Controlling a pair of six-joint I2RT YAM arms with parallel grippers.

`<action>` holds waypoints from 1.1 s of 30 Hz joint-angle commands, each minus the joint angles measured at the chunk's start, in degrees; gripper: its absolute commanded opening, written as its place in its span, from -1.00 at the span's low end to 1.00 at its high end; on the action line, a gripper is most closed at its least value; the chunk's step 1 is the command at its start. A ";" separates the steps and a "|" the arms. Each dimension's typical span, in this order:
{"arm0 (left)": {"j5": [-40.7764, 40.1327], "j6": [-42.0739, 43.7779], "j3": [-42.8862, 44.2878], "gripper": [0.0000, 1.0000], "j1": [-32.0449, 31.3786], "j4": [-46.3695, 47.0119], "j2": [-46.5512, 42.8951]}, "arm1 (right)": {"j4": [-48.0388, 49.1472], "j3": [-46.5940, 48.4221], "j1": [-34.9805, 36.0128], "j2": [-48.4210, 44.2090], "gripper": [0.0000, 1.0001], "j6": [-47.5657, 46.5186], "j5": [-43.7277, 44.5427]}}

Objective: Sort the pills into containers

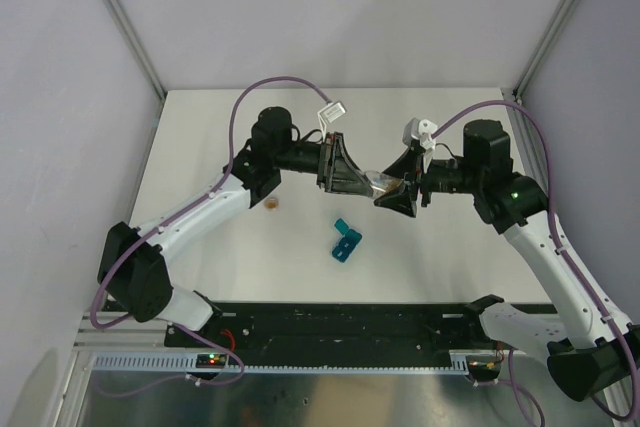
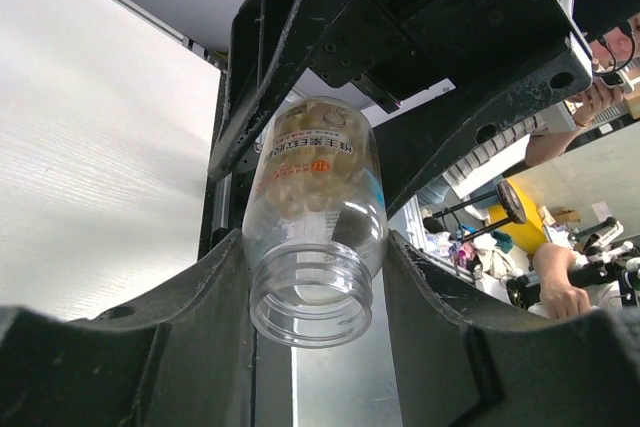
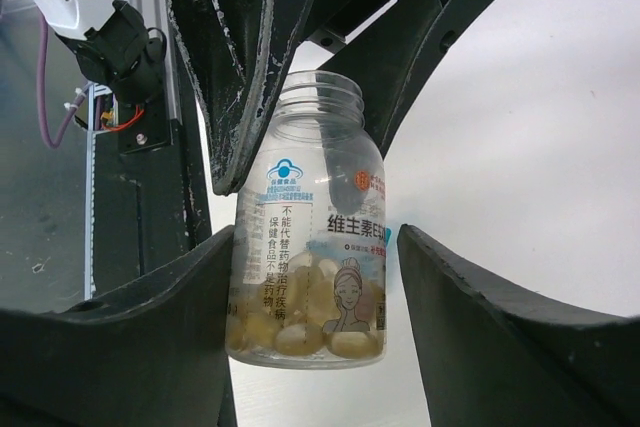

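Bases of both arms sit at the near edge of the bench (image 1: 220, 127), and both reach in toward its middle. Nearest of the loose things is the teal pill box (image 1: 346, 240), lying flat and a little askew on the near side of the middle. One part juts from it toward the far edge, perhaps a raised lid, but it is too small to tell. Further back and toward the left edge lies a small orange round thing (image 1: 272, 205), well apart from the box.

Beyond these, above the middle of the bench, the two grippers meet head-on around a clear bottle (image 1: 383, 182) held off the surface. Its cap is off, and the yellowish pills (image 3: 310, 327) are heaped at the base end. The left gripper (image 2: 315, 247) is clenched on the bottle's shoulder just behind the threaded mouth. The right gripper (image 3: 315, 237) brackets the base. One of its pads touches the bottle, but a sliver of bench shows beside the other, so it is not yet gripping.

This looks like a hand-over or a two-handed steadying of the opened bottle, before any pouring. No pill is visible in the box. The box lies nearer the near edge than the bottle and slightly to its left, not under the mouth. The next move likely calls for one firm grip, a short carry over the box, then a slow tilt so that few pills drop.
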 commanded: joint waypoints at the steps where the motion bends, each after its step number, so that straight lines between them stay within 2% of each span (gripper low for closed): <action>1: 1.52 -1.21 -0.13 -1.00 -0.18 3.15 -2.58 | 1.53 0.34 -0.62 -0.40 0.31 0.12 -0.80; 5: 1.43 -1.22 -0.29 -1.00 0.02 3.29 -2.55 | 1.09 0.34 -0.86 -0.27 0.29 -0.14 -0.70; 7: 1.39 -1.22 -0.39 -1.00 0.13 3.29 -2.57 | 1.03 0.34 -0.95 -0.21 0.21 -0.10 -0.68; 15: 1.26 -1.08 -0.56 -1.00 0.45 3.44 -2.51 | 0.52 0.34 -1.20 0.23 -0.75 -0.24 -0.90; 17: 1.02 -0.99 -0.60 -0.93 0.59 3.48 -2.47 | 0.12 0.34 -1.22 0.31 -0.92 -0.39 -1.06; 24: 0.51 -0.71 -0.49 -0.10 1.14 3.41 -2.28 | 0.85 -0.22 -1.42 0.55 -1.00 -0.14 -2.10; 29: 0.60 0.43 -0.67 0.63 2.21 2.50 -2.38 | 1.06 -0.35 -2.12 0.46 -1.00 -0.15 -3.01; 31: 0.70 1.10 -0.84 0.83 3.25 1.97 -2.63 | 0.96 -0.84 -2.79 0.33 -1.00 -0.35 -3.59; 33: 0.82 1.93 -1.02 0.95 4.63 1.33 -3.01 | 0.93 -1.54 -3.46 0.16 -1.00 -0.53 -4.11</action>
